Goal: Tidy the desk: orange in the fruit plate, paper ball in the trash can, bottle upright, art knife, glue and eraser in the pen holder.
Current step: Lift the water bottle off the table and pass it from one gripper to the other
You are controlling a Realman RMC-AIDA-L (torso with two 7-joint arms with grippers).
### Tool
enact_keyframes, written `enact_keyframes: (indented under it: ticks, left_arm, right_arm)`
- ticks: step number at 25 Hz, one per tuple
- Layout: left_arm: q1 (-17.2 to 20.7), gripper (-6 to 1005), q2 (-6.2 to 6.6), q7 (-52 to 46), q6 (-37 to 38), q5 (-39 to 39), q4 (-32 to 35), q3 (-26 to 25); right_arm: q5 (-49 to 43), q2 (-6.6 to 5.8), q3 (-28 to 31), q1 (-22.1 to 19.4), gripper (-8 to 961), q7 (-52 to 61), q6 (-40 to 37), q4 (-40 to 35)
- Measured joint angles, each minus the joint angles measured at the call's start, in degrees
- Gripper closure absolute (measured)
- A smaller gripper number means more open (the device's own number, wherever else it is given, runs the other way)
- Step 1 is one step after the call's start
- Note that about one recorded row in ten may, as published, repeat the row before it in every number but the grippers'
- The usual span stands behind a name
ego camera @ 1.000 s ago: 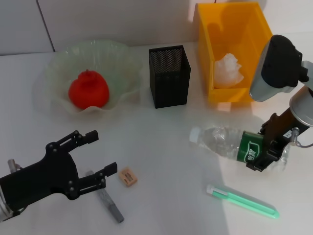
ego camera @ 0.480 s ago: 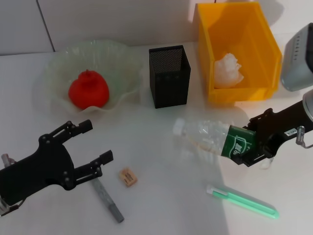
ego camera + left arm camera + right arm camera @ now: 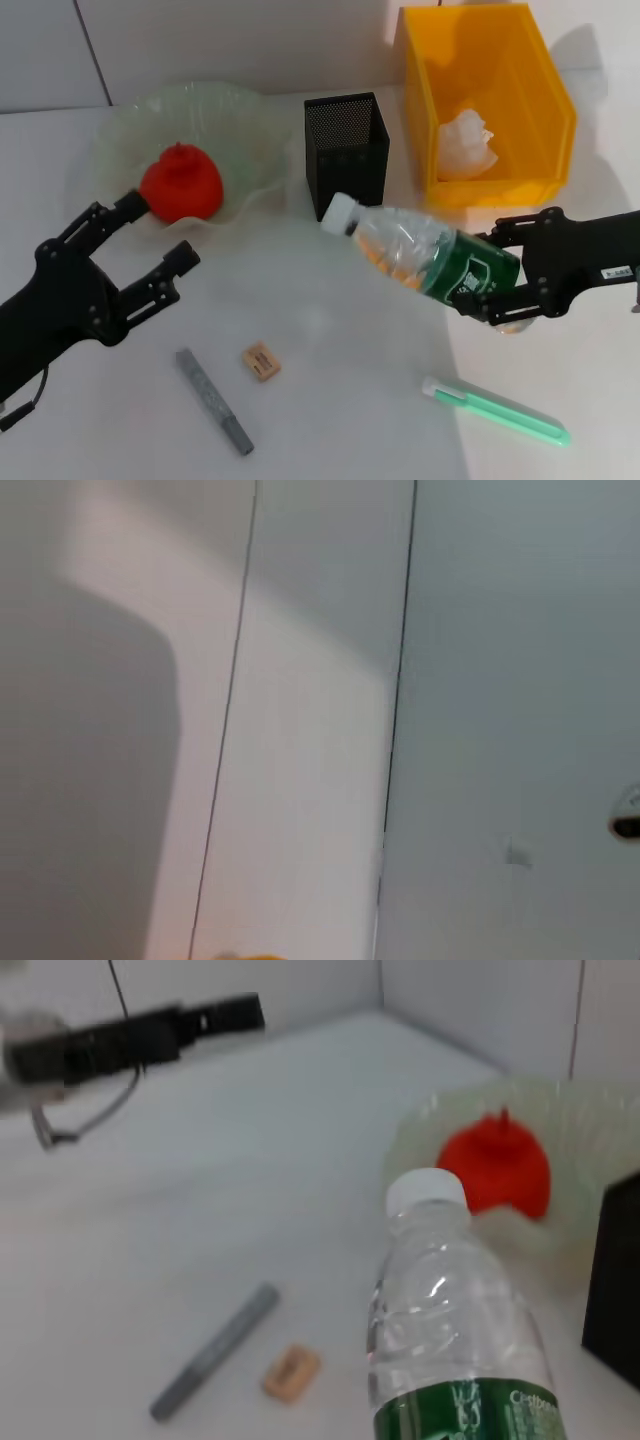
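Right gripper (image 3: 487,283) clamped on the bottle (image 3: 425,250), held tilted above the desk (image 3: 330,330) with cap toward the pen holder (image 3: 346,155); rotate fully vertical before lowering; left gripper (image 3: 135,250) open, moving up.

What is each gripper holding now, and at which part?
The right gripper holds the bottle by its lower end, around the green label, tilted above the table. The left gripper is open and holds nothing.
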Motion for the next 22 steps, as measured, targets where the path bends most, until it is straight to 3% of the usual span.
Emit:
enact_keyframes:
  ticks: [5,6,9,11,22]
  left_arm:
    - [-1.79,226,-0.12,-1.45,2.57,-5.79,-5.75,0.00]
    - [-1.79,226,-0.12,-1.45,2.57,-5.79,-5.75,0.00]
    - [-2.66,227,-0.16,-2.62,3.17,-6.67,-7.03,0.02]
    - [-5.20,228,-0.38,-6.93,5.71,-6.96,-7.70,0.81]
    - [-8.77,232,-0.44,-12.48,7.77,-6.95,-8.23,2.84]
  right_arm:
    - [9.03,-0.23,7.04,-0.92,192,-9.29,-2.23,9.36]
    - [11.82,-0.44,10.46,-0.33,192,-13.31,-4.70,14.14]
    - [13.24,-0.60,13.19,0.29,193,-16.29,-6.91,17.80]
    - [13.65,-0.45,15.81,1.12,193,-18.59,-9.45,20.41]
    - [16.71,-0.25,17.01,3.13,195,-26.02,-13.64,27.56]
